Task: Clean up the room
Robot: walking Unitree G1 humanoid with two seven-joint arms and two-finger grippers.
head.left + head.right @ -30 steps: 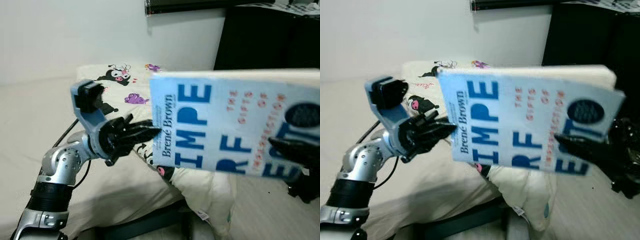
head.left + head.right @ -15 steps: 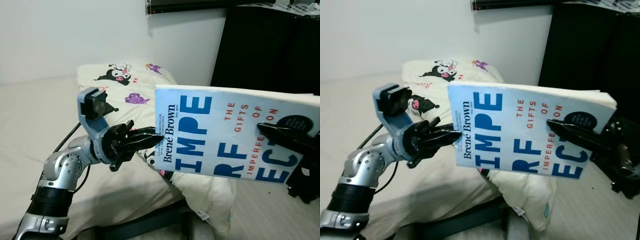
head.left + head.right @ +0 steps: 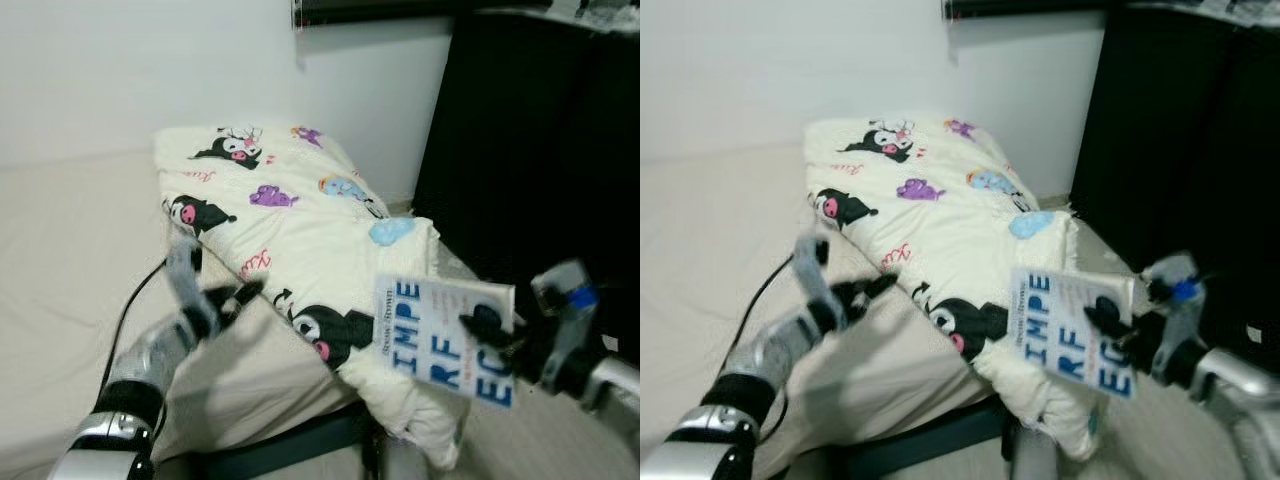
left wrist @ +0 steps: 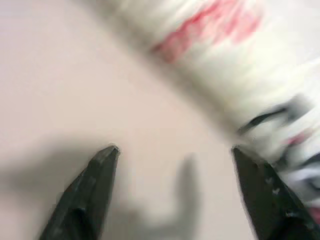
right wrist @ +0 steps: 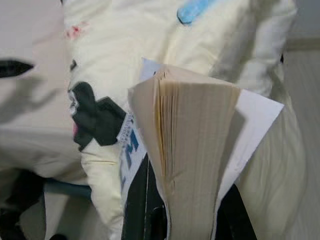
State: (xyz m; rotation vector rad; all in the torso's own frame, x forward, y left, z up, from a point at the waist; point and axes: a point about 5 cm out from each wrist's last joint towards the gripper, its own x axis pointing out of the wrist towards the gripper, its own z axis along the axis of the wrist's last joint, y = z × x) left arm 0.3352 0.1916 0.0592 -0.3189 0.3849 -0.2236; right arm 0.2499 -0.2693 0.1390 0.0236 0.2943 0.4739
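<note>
My left gripper (image 3: pixel 240 293) has released, fingers spread; right gripper (image 3: pixel 1110 325) alone pinches the paperback (image 3: pixel 1072 330) beside the quilt (image 3: pixel 300 215), ready to stow.

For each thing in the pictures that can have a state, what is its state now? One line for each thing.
Book: closed, held in the air by the right gripper.
Right gripper: shut on the book.
Left gripper: open, holding nothing, above the bed.
Blanket: bunched up on the bed, its end hanging over the edge.
Bed: partly uncovered.
</note>
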